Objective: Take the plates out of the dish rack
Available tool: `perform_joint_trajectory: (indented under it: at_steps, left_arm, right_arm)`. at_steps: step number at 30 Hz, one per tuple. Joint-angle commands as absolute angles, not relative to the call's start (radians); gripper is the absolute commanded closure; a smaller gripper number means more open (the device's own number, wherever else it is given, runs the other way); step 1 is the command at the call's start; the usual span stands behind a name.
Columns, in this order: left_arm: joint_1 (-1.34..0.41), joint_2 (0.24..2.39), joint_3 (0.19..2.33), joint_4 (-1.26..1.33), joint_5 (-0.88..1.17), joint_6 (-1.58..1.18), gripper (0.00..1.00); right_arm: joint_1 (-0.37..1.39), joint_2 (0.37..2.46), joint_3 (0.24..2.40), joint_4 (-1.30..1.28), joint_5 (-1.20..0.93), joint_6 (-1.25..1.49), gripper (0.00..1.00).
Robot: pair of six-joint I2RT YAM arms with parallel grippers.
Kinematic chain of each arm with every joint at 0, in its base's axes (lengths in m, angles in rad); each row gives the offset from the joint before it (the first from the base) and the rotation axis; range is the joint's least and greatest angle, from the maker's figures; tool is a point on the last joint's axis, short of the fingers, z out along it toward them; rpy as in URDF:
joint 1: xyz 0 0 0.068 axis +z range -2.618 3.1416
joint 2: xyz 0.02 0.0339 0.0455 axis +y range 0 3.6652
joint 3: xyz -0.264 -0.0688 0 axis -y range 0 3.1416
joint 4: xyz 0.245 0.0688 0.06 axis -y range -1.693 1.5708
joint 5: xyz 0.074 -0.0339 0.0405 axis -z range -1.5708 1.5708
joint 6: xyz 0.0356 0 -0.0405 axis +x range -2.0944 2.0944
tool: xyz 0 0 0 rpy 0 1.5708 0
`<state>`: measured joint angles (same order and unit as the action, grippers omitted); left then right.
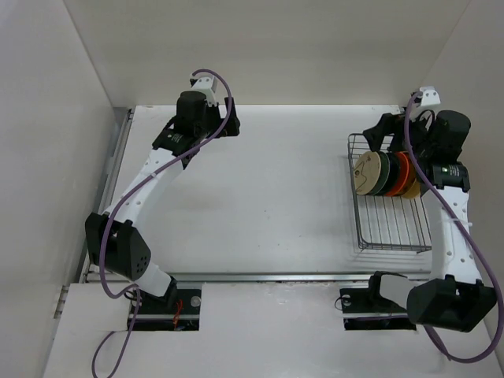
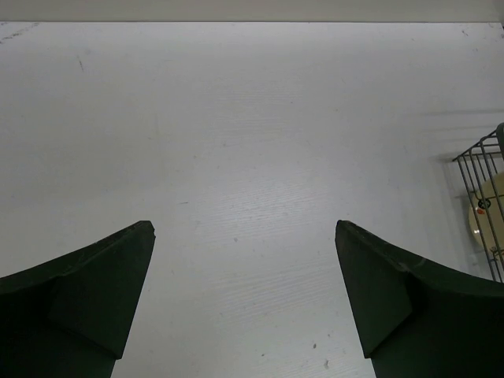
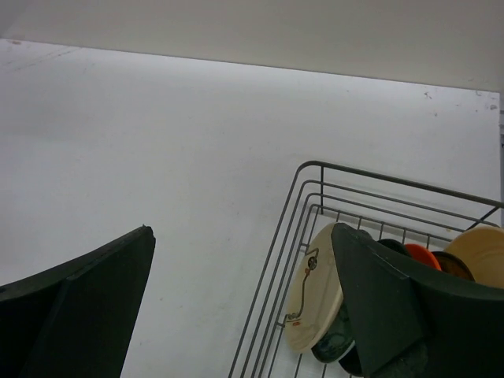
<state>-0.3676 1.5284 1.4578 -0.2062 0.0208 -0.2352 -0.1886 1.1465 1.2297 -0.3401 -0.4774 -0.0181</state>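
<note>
Right wrist view showed the R tool (image 3: pixel 242 232) spread wide w/ nothing btwn its fingers, one finger over bare table (image 1: pixel 268 189), the other in front of the plates (image 1: pixel 386 173). We saw those standing on edge, packed close at the far end of the dish rack (image 1: pixel 390 228). The cream plate (image 3: pixel 311 291) was outermost, toward the table's middle, w/ the orange plate (image 3: pixel 421 253) deeper in the row. The L tool (image 2: pixel 244 224) was likewise spread & empty over bare table, well apart from the rack, w/ only a rack corner at its view's edge.

Risks, as we judged them:
- Plates sat so tight that a closing finger could wedge on two at once or tip the row.
- A finger dropping low could snag a wire & drag the rack, which looked light & unfixed.
- An edge pinch on a smooth rim could slip, esp. if lifted at a tilt.
</note>
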Motion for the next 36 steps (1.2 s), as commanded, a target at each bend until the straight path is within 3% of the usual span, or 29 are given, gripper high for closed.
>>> perform_joint_trajectory:
  at_steps: [1, 19, 22, 27, 36]
  left_arm:
    - [-0.373, 1.494, 1.463, -0.167, 0.006, -0.253, 0.01]
    - [-0.373, 1.485, 1.454, -0.178, 0.006, -0.253, 0.01]
    - [-0.373, 1.485, 1.454, -0.178, 0.006, -0.253, 0.01]
    - [-0.373, 1.485, 1.454, -0.178, 0.006, -0.253, 0.01]
    - [-0.373, 1.485, 1.454, -0.178, 0.015, -0.253, 0.01]
  right_arm:
    - [-0.186, 1.141, 1.269, -0.325, -0.540, -0.005, 0.00]
    - [-0.186, 1.328, 1.330, -0.402, -0.367, -0.051, 0.00]
    - [-0.186, 1.367, 1.350, -0.434, -0.299, -0.051, 0.07]
    - [-0.186, 1.436, 1.399, -0.498, -0.169, -0.071, 0.27]
    - [-0.186, 1.466, 1.419, -0.569, -0.126, -0.101, 0.36]
